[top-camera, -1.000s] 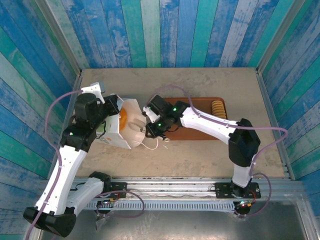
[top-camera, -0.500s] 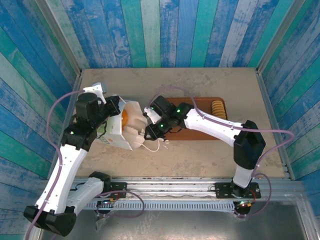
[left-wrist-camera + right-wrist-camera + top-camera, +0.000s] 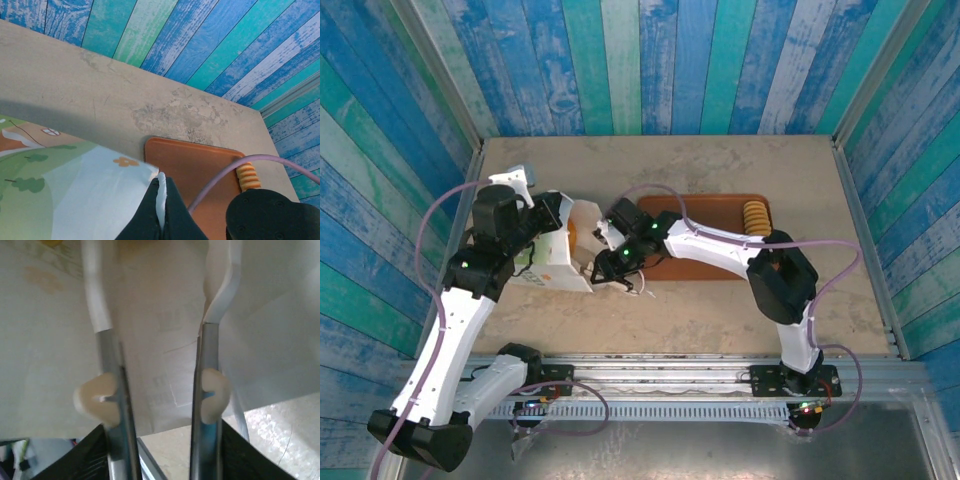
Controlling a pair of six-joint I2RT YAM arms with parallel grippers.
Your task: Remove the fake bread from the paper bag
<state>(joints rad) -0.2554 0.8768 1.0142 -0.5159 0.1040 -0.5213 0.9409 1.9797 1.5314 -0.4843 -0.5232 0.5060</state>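
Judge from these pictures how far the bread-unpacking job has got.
Done: one ridged roll lies on the brown tray. In hand: left fingers pinch the rim of the paper bag while the open right fingers reach inside. Left: at least one golden piece shows in the bag.

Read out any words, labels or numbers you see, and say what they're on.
No readable text.
Paper bag: only a picture print, green hills and an orange flower, no letters.
Faint marks on its paper in the right wrist view: too blurred to read.

Flat brown tray (image 3: 715, 210) on beige table (image 3: 740, 160); blue-green plank walls (image 3: 650, 60) around.
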